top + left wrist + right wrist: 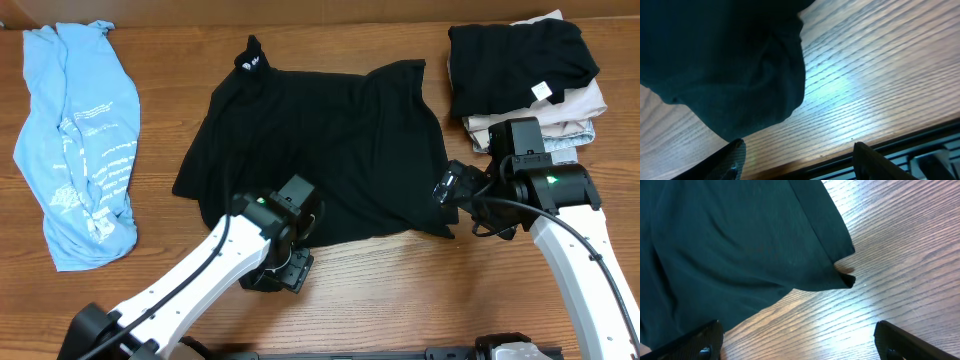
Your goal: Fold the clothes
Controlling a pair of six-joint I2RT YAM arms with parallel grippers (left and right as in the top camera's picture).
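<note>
The clothes include a large black T-shirt (320, 150) lying spread out mid-table, with a small white logo at its collar. Left of it lies a crumpled light blue tee (85, 150) with white print. My left gripper (284, 270) hovers at the shirt's front left hem. In the left wrist view it (800, 160) is open over bare wood, and the black cloth (725, 65) lies just beyond the fingertips. My right gripper (452, 188) is at the shirt's front right corner. In the right wrist view it (800, 342) stands wide open, with the hem corner (842, 277) ahead of it.
A stack of folded garments (525, 75), black on top of beige ones, sits at the back right. The table's front edge (850, 152) runs close under my left fingers. Bare wood lies along the front of the table (400, 290).
</note>
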